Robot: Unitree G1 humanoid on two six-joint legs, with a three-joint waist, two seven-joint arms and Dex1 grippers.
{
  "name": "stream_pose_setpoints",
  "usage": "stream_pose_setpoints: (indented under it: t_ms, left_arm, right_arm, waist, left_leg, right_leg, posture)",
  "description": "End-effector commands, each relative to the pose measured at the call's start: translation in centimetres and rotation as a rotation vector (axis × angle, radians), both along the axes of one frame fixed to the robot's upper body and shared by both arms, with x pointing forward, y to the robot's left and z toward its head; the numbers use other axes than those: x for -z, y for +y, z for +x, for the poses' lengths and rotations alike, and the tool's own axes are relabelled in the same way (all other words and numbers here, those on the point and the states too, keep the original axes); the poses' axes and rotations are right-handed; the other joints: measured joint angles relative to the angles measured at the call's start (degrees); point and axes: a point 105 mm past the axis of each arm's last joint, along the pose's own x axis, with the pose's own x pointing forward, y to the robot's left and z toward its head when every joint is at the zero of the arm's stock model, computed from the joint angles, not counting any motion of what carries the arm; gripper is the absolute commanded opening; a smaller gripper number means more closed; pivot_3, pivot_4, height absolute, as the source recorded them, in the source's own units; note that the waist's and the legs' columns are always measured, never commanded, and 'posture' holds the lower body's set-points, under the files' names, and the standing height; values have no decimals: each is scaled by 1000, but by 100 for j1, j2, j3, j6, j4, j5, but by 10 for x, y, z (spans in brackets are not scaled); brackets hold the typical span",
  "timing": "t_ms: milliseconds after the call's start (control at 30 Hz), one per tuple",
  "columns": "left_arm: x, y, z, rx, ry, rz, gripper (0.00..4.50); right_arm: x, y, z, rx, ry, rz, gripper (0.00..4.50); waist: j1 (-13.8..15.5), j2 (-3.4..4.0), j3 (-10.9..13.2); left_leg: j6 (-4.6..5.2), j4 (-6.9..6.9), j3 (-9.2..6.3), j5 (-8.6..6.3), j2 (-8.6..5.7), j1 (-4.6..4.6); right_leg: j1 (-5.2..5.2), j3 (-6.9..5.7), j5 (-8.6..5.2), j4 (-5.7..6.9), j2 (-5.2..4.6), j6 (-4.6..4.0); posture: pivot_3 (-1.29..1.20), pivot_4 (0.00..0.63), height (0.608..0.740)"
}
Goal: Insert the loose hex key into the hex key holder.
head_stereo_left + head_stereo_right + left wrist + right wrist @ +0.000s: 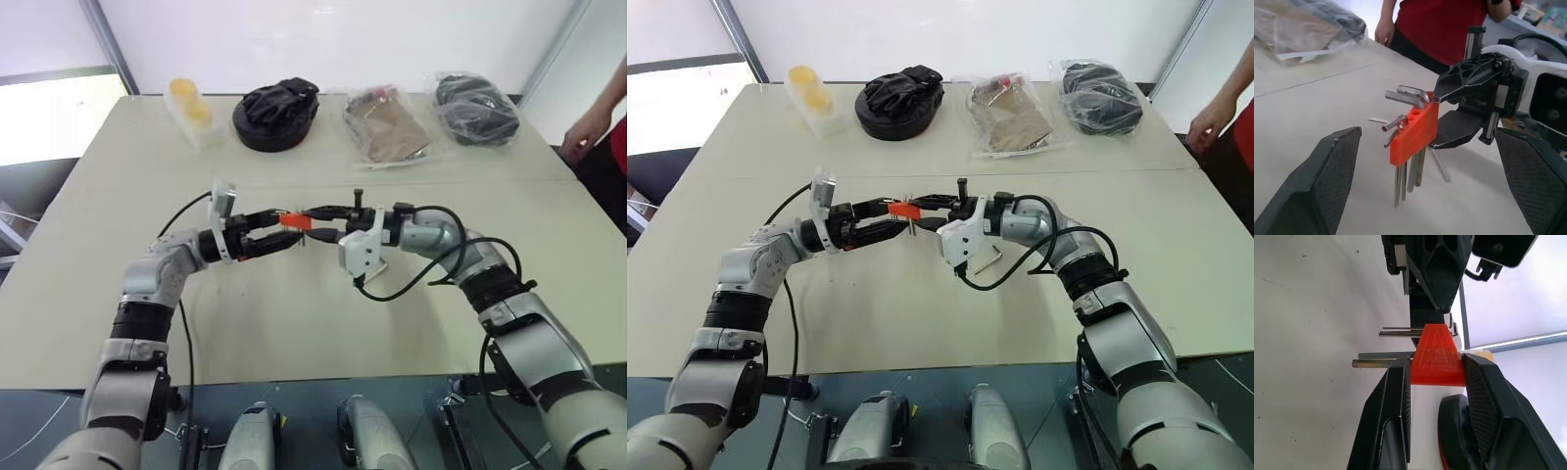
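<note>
Above the beige tabletop (pixel 294 323), the right gripper (pixel 315 222) pinches the orange hex key holder (pixel 295 221) between its fingers, facing the left gripper (pixel 277 230), fingers spread wide.

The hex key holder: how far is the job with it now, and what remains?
Done: the right gripper has the orange hex key holder clamped and lifted off the table. In hand: the open left gripper faces the holder, its fingers either side of it without touching. Left: the loose hex key lies on the table below the right arm, not picked up or inserted.
</note>
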Motion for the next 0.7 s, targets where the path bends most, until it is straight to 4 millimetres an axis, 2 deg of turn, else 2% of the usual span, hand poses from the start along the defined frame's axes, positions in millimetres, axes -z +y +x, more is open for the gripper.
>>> stream_pose_setpoints:
  t_ms: [33, 67, 167, 300, 333, 400, 700]
  left_arm:
    - [-11, -6, 4, 33, -43, -11, 4500]
    - [-12, -6, 5, 37, -45, -13, 4500]
    - [-13, -8, 7, 52, -51, -8, 3679]
    - [-13, -9, 9, 60, -58, -5, 1739]
    - [-13, -9, 9, 61, -61, -3, 1090]
    - [-14, -9, 10, 59, -67, -4, 120]
    - [-12, -10, 10, 59, -69, -4, 26]
  right_arm:
    - [-20, 1, -2, -19, -71, 39, 1014]
    - [-20, 0, -2, -19, -73, 41, 1014]
    - [-20, 0, -3, -16, -76, 48, 1014]
    - [-21, 1, -4, -18, -79, 57, 1014]
    - [-20, 2, -5, -19, -80, 58, 1014]
    - [-20, 2, -6, -22, -81, 59, 1014]
    - [-12, 3, -14, -43, -73, 46, 1014]
  waist:
    - [9, 0, 0]
    - [12, 0, 0]
    - [11, 0, 0]
    - [10, 0, 0]
    - [10, 0, 0]
    - [14, 0, 0]
    - [15, 0, 0]
  left_leg:
    - [0, 1, 1, 0, 0, 0]
    - [0, 1, 1, 0, 0, 0]
    - [0, 1, 2, 0, -1, -1]
    - [0, 1, 1, 0, -1, -1]
    - [0, 1, 1, 0, -1, -1]
    - [0, 1, 1, 0, -1, -1]
    - [0, 2, 0, 0, -2, -1]
  right_leg:
    - [0, 0, 0, 1, -1, 0]
    - [0, 0, 0, 0, 0, 0]
    - [0, 1, 0, 0, -1, 0]
    - [0, 1, 0, 0, -1, 0]
    - [0, 1, 0, 0, -1, 0]
    - [0, 0, 0, 0, -2, 0]
    - [0, 1, 0, 0, -2, 0]
  posture:
    - [0, 150, 740]
    - [0, 150, 740]
    - [0, 150, 740]
    - [0, 150, 740]
    - [0, 150, 740]
    - [0, 150, 740]
    - [0, 150, 740]
